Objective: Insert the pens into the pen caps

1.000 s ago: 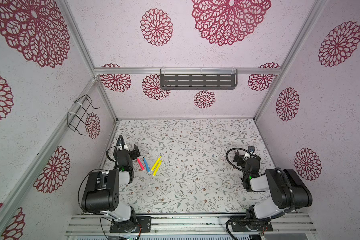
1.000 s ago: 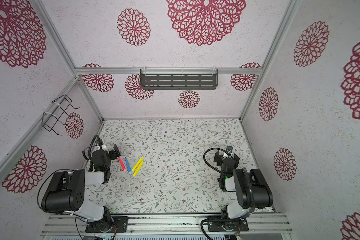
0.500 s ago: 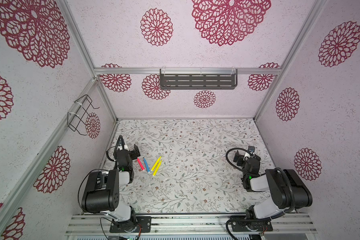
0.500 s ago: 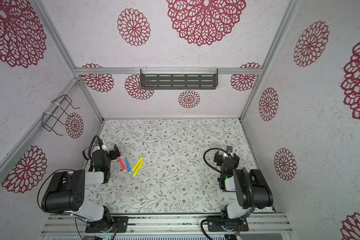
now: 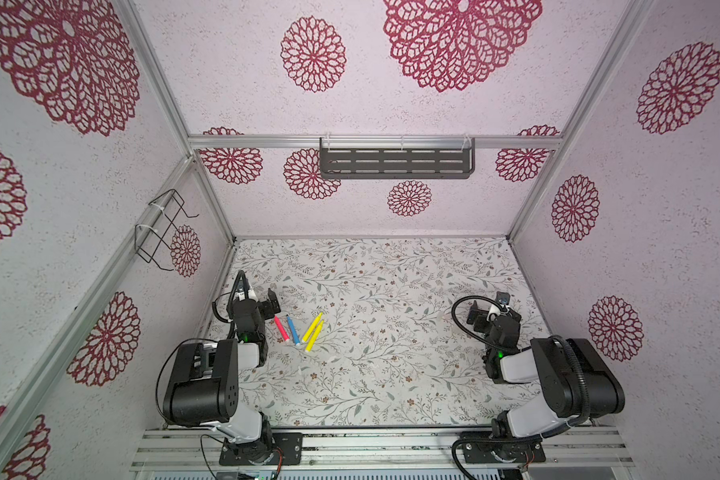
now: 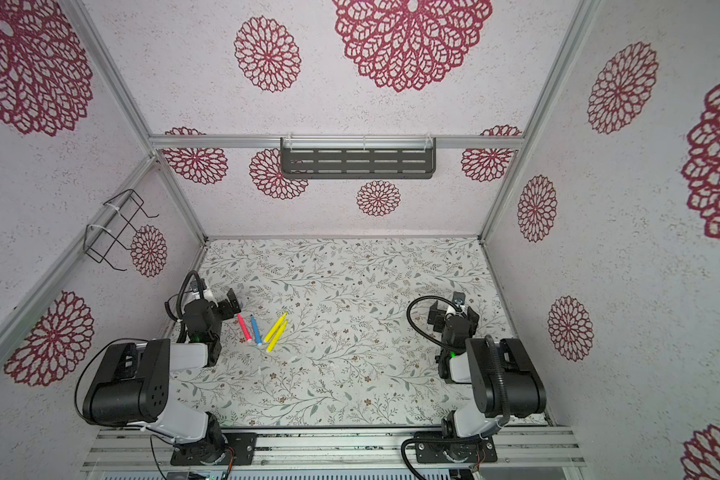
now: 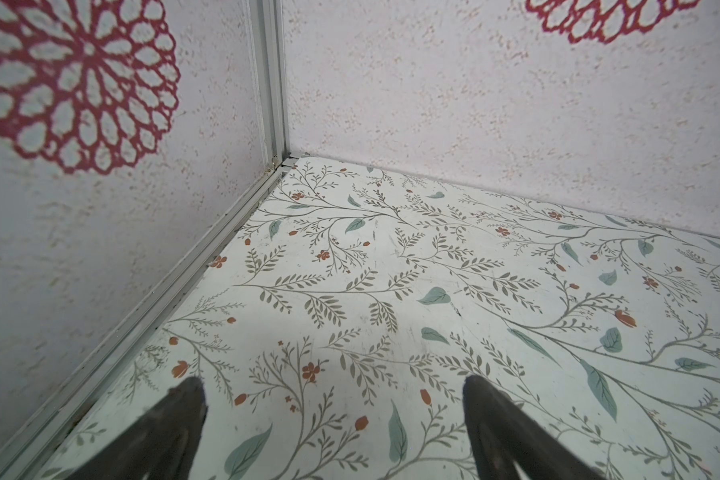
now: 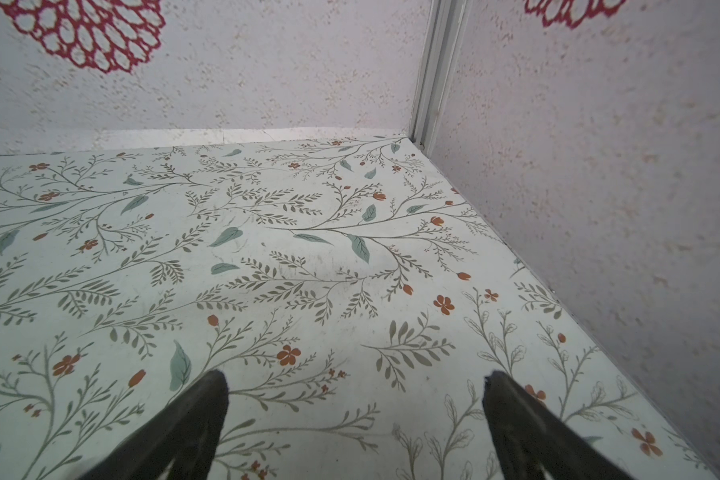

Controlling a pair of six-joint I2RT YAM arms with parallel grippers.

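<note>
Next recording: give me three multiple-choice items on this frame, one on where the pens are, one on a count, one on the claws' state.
1. The pens lie: A. beside the left claw; B. beside the right claw; C. against the back wall.
2. Yellow pens: A. one; B. two; C. three.
3. The claws are: A. both open, empty; B. left shut on a pen; C. both shut.
Key: 1 A, both top views show them next to the left claw. 2 B, two yellow ones lie side by side. 3 A, each wrist view shows spread fingers with nothing between.
</note>
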